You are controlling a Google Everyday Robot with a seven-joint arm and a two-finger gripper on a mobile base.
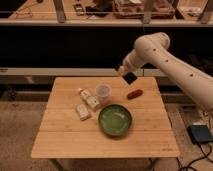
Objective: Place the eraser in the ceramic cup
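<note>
Robot's end effector clasps the eraser, holding it in the air above the far side of the worktop, up and to the right of the cup. The pickup looks done. What remains is carrying the eraser over the cup's mouth and letting go. The cup stands upright between whitish blocks and a reddish-brown oblong, just behind a green bowl.
</note>
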